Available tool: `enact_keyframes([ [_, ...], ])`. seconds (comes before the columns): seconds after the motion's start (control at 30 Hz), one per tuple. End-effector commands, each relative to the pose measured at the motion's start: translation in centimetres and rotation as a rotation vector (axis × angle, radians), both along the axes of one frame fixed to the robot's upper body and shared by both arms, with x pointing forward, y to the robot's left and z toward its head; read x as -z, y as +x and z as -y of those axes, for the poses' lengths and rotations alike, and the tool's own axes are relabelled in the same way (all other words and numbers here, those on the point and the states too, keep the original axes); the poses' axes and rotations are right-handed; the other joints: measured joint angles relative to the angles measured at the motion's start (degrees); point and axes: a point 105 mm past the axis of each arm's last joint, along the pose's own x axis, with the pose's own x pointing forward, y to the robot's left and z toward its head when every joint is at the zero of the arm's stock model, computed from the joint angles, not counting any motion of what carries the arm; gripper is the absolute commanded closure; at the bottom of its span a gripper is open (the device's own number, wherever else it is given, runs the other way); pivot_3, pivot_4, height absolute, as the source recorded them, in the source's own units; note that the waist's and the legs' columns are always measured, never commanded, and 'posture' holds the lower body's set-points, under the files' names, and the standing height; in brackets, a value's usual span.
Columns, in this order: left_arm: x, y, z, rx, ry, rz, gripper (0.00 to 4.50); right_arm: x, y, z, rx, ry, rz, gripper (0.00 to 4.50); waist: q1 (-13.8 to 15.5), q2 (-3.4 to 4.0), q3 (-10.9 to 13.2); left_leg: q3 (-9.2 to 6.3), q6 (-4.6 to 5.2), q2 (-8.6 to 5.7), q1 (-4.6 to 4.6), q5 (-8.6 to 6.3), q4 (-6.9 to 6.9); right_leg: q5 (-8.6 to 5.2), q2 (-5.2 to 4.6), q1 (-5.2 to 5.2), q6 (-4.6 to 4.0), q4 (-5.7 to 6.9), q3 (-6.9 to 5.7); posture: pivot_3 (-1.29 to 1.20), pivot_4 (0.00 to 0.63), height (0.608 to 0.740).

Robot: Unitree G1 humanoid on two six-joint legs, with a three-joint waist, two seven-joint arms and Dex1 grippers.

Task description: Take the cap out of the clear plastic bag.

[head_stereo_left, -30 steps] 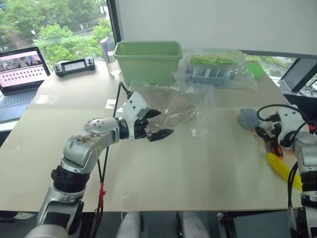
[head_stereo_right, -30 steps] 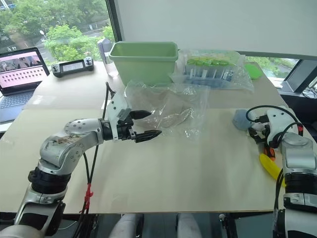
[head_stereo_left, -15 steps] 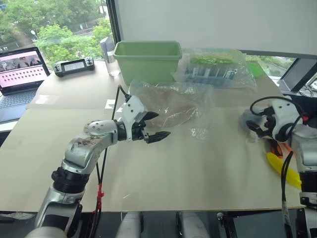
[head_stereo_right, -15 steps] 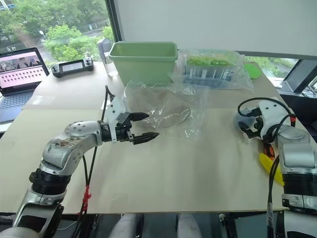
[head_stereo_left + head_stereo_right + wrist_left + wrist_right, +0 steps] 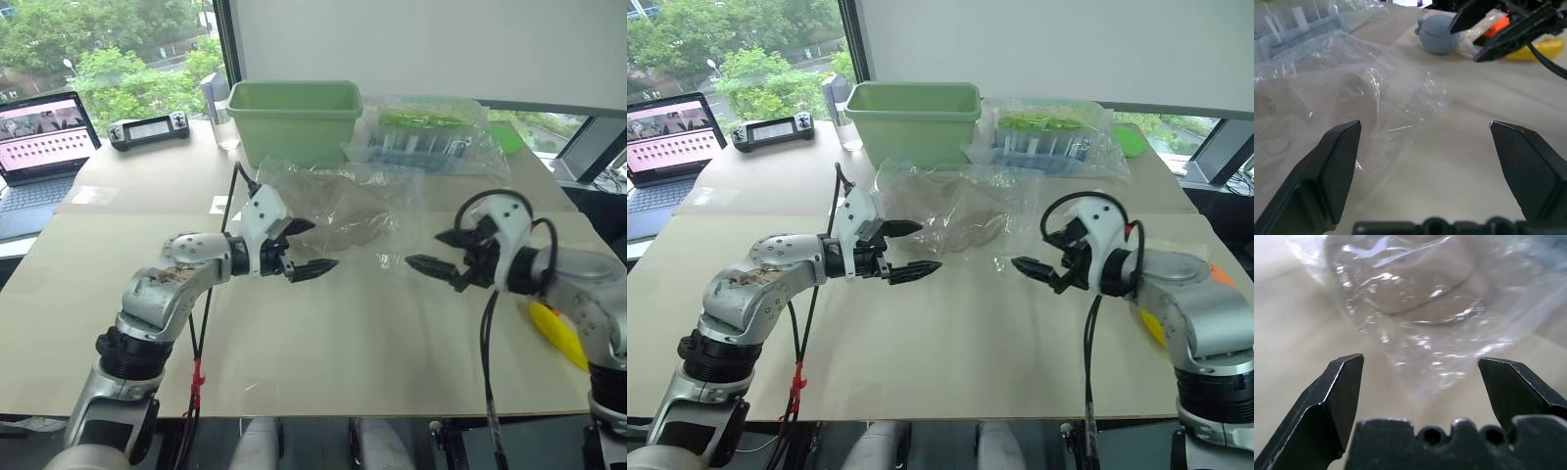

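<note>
Since a second ago, our right gripper [image 5: 1038,260] has swung in from the table's right edge toward the middle, and it now points at the clear plastic bag [image 5: 338,201] from the right, with its fingers spread wide and nothing between them. Our left gripper [image 5: 306,247] has stayed where it was, just in front of the bag's left end, jaws also wide and empty. We see the two grippers facing each other across a bare stretch of table [image 5: 323,343], well apart.

We find the bag lying crumpled on the table just in front of the green tub [image 5: 294,117]. The cap [image 5: 970,217] is still inside it, a soft tan shape showing through the glossy wrinkles; in the right wrist view it sits beyond the fingertips, behind the plastic [image 5: 1415,289].

Behind the bag to the right lies another clear bag [image 5: 426,132] with green and blue contents. A small blue-grey plush toy [image 5: 1439,33] rests beside a yellow object [image 5: 556,331] at the table's right edge. On the far left stand a laptop [image 5: 39,142] and a controller [image 5: 147,129].
</note>
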Motion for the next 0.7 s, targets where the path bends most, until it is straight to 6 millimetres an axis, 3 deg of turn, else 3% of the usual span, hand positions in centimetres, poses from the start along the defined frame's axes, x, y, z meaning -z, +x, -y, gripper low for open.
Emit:
enact_keyframes([
  [0.03, -0.7, 0.5, -2.9, -0.113, -0.031, 0.034, 0.0, -2.8, -1.4, -1.4, -0.08, 0.062, 0.115, 0.09, -0.3, 0.0, 0.0, 0.0, 0.0, 0.01, 0.01, 0.0, -0.03, 0.0, 0.01, -0.02, 0.0, 0.0, 0.01, 0.0, 0.15, 0.74],
  [0.13, 0.8, 1.0, -5.5, -0.237, -0.013, 0.068, 0.0, -2.5, -2.6, -2.3, -0.149, 0.084, 0.103, 0.09, -0.2, 0.0, 0.0, 0.0, 0.0, 0.07, 0.05, 0.0, -0.11, -0.04, 0.06, -0.01, -0.06, 0.01, -0.01, 0.0, 0.15, 0.74],
  [0.33, 4.3, 1.8, -7.9, -0.323, 0.192, 0.235, 0.0, -2.0, -2.0, -2.4, -0.124, 0.093, 0.108, 0.09, 0.4, -0.01, 0.0, 0.02, -0.01, 0.1, 0.03, 0.0, 0.02, -0.17, 0.06, 0.0, -0.47, -0.02, -0.04, 0.0, 0.15, 0.74],
  [0.53, 5.2, 3.2, -7.7, -0.222, 0.456, 0.512, 0.0, -1.9, -2.2, -2.7, -0.126, 0.088, 0.115, 0.09, 0.8, -0.02, 0.0, 0.05, -0.02, 0.13, -0.03, -0.01, 0.12, -0.11, 0.04, -0.01, -0.49, -0.02, -0.05, 0.0, 0.15, 0.74],
  [0.7, 7.1, 4.5, -5.7, -0.063, 0.603, 0.648, 0.0, -2.0, -2.6, -2.1, -0.095, 0.073, 0.127, 0.09, 1.1, -0.01, 0.0, 0.09, -0.02, 0.13, -0.05, 0.0, 0.06, -0.05, 0.04, -0.03, -0.4, -0.06, -0.04, 0.0, 0.15, 0.74],
])
